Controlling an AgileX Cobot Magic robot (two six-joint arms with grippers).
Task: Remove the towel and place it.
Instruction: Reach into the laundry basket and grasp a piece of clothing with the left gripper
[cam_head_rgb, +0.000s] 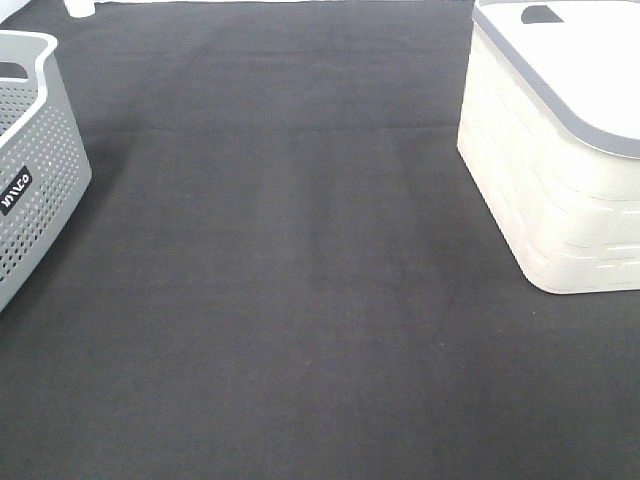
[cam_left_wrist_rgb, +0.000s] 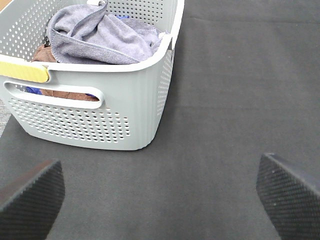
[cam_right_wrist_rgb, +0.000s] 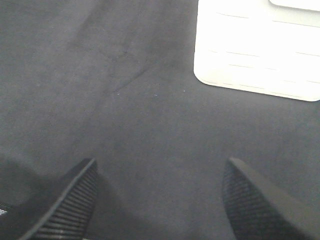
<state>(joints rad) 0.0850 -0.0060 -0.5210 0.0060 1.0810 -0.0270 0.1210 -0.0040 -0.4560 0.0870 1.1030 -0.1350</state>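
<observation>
The grey-lavender towel (cam_left_wrist_rgb: 100, 37) lies bunched on top of other cloths inside the grey perforated basket (cam_left_wrist_rgb: 125, 115), seen in the left wrist view. My left gripper (cam_left_wrist_rgb: 160, 197) stands open above the dark mat, a short way in front of the basket, with nothing between its fingers. My right gripper (cam_right_wrist_rgb: 160, 200) is open too, over bare mat near the white basket (cam_right_wrist_rgb: 255, 50). In the exterior high view neither gripper shows, and the towel is hidden; the grey basket (cam_head_rgb: 40, 170) at the left edge and the white basket at the right appear.
A white basket with a grey rim (cam_head_rgb: 560, 150) stands at the right of the black mat (cam_head_rgb: 300, 300). A brown cloth (cam_left_wrist_rgb: 65, 92) and a bit of blue cloth lie under the towel. A yellow strip (cam_left_wrist_rgb: 25, 70) covers part of the basket's near rim.
</observation>
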